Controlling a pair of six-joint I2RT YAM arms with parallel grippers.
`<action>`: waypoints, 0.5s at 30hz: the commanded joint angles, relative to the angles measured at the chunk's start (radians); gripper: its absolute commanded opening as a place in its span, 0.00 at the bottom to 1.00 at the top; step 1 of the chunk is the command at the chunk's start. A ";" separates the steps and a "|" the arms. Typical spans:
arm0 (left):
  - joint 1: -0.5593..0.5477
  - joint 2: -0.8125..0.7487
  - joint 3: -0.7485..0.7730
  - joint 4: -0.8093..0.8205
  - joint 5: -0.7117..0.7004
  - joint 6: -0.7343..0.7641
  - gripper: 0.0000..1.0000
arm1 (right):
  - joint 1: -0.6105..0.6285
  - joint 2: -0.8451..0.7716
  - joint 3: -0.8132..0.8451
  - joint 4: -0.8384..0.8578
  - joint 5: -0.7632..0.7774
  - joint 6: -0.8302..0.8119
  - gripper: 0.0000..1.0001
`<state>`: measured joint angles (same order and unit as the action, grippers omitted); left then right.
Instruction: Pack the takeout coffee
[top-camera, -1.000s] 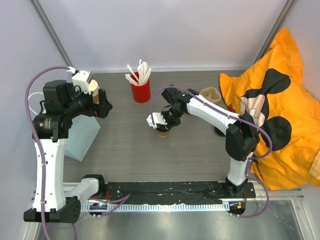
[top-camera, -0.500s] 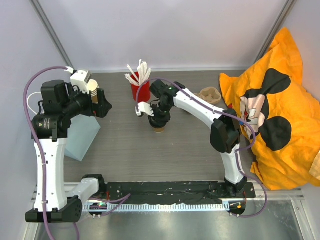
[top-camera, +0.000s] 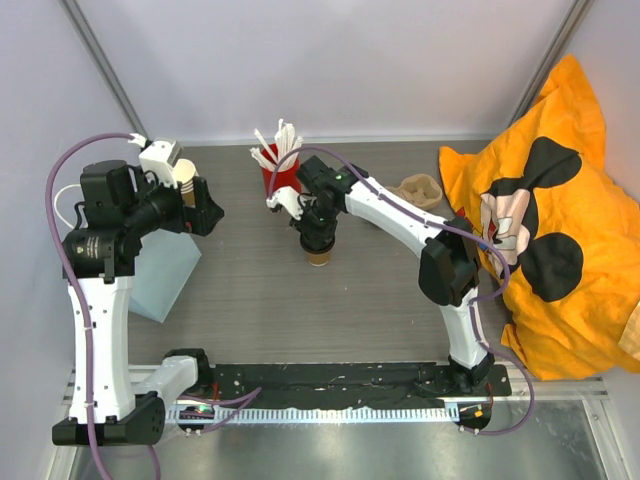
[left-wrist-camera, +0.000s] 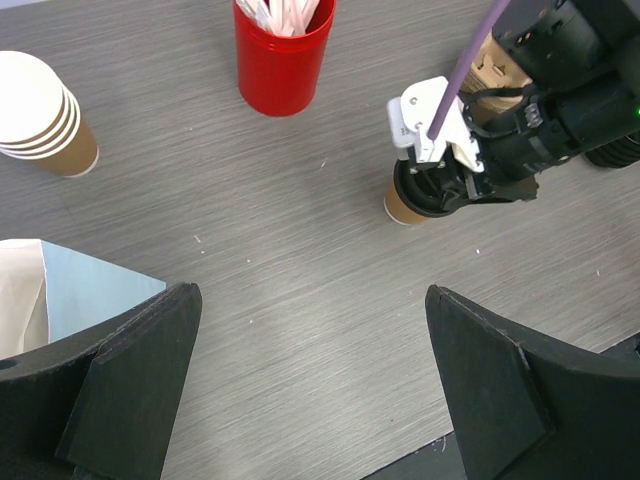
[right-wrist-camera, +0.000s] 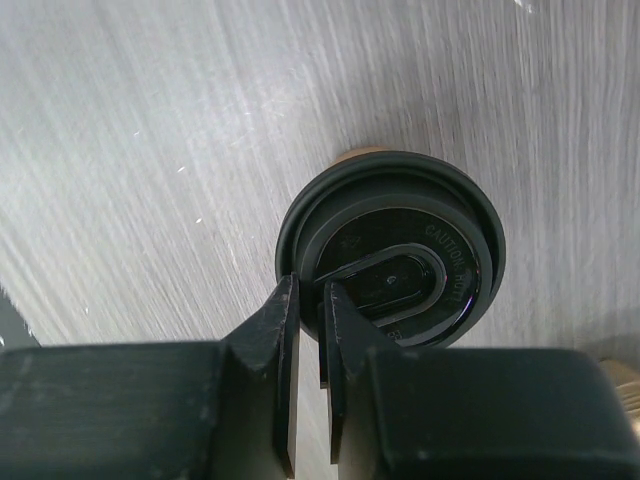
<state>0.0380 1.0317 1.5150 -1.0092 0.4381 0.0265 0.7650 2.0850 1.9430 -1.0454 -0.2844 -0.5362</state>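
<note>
Right wrist view: right gripper (right-wrist-camera: 308, 292) jaws almost closed, tips on the lid (right-wrist-camera: 410, 240) of the coffee cup (left-wrist-camera: 398, 208) directly beneath; whether they pinch its ridge is unclear. Left gripper (left-wrist-camera: 310, 400) wide open, empty. Risk: off-centre pressure could topple the cup.

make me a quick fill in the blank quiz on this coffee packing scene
The small tan kraft paper cup wears a round ____ plastic lid.
White sticks stand in a ____ cylindrical cup.
On the left gripper the jaws stand wide ____.
On the right gripper the jaws pinch the tan cup's ____.
Missing words: black, red, open, lid.
</note>
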 joint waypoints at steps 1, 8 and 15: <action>0.010 -0.018 0.004 0.011 0.025 -0.010 1.00 | 0.028 -0.077 -0.071 0.132 0.111 0.160 0.13; 0.016 -0.024 0.002 0.011 0.030 -0.010 1.00 | 0.042 -0.083 -0.082 0.173 0.191 0.245 0.15; 0.023 -0.025 -0.003 0.011 0.036 -0.011 1.00 | 0.045 -0.088 -0.069 0.165 0.203 0.214 0.32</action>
<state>0.0505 1.0225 1.5146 -1.0111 0.4492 0.0261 0.8043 2.0506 1.8637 -0.9047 -0.1123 -0.3260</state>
